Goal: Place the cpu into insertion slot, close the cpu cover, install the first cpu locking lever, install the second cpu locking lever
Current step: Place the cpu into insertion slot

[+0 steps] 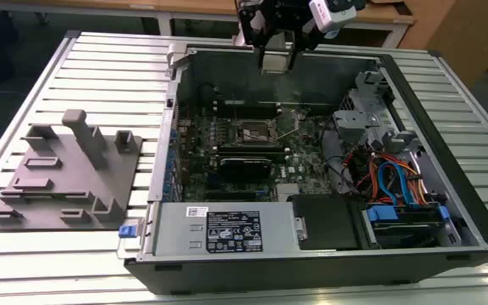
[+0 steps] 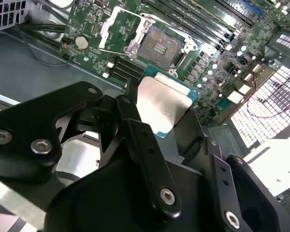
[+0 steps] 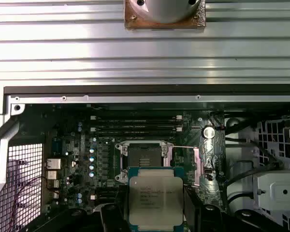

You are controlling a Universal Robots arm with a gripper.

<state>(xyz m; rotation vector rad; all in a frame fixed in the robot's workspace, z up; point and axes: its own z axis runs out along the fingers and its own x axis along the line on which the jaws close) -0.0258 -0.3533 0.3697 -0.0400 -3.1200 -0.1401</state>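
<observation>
Cpu (image 3: 155, 198) flat between both fingers (image 2: 133, 116), well apart from open insertion slot (image 3: 144, 157)

An open computer case (image 1: 312, 274) lies on the slatted counter (image 1: 40, 260); a grey holder block (image 1: 66, 184) stands at the exterior view's left.
</observation>
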